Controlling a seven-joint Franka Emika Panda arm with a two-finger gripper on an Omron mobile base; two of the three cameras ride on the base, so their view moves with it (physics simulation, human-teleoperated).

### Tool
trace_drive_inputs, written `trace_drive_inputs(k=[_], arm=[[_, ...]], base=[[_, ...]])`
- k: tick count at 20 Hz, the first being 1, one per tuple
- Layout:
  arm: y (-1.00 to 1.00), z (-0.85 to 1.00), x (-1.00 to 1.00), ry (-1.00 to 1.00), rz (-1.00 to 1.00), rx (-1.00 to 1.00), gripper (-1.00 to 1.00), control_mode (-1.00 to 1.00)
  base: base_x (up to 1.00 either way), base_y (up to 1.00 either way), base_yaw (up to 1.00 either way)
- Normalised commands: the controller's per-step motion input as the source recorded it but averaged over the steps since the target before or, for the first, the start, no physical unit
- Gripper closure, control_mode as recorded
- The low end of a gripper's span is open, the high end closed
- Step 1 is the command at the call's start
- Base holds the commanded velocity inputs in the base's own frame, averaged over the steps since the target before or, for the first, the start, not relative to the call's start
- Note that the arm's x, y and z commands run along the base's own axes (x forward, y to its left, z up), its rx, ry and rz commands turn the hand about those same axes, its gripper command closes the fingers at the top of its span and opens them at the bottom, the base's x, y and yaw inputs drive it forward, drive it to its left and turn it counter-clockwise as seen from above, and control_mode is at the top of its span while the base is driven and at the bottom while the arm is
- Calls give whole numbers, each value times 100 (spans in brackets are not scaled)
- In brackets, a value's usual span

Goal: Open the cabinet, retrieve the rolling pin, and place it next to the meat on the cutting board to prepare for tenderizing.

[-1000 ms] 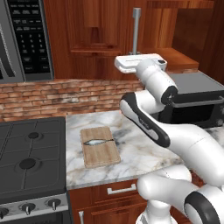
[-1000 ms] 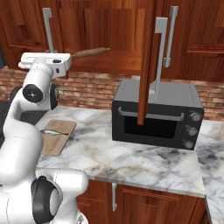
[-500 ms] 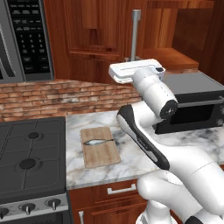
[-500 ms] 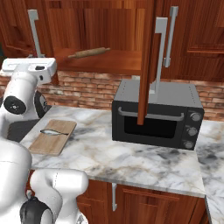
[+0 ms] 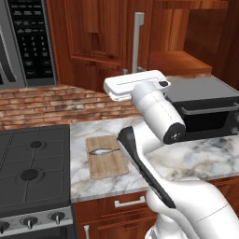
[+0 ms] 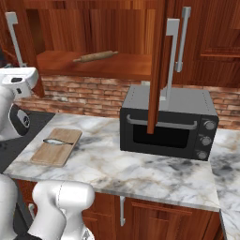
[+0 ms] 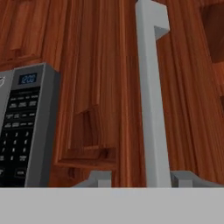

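I am looking at a rendered kitchen from cameras on my rig. The landmark I use is the black toaster oven standing on the marble counter.

Above the oven, the cabinet of reddish-brown wood stands with both doors swung out. One door is seen edge-on directly over the oven, with its silver bar handle beside it. Inside, up and to the left of the oven, the rolling pin lies on the open shelf, tilted slightly, resting alone.

Left of the oven, on the counter, lies the cutting board. The meat, a slim silvery fish shape, rests across the board's far half. From the left base camera I see the same board and the meat between the stove and the arm.

My arm's white hand is raised left of the oven, near the other cabinet door. In the hand camera, the gripper shows two pale finger tips set apart on either side of that door's silver handle, not pinching it, with a visible gap only on the left side. A black microwave panel sits to the left of that door.
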Motion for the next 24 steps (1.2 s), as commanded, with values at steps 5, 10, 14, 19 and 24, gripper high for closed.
trace_drive_inputs(k=[5,10,14,19,24], arm=[[80,-15,-20,6,5,0,-100,-100],[32,-1,-1,4,4,2,-100,-100],[1,0,-27,-4,0,4,-100,-100],[0,0,-70,-12,1,4,-100,-100],[-1,0,-85,-14,0,6,-100,-100]], base=[[0,0,0],[0,0,0],[0,0,0],[0,0,0],[0,0,0]])
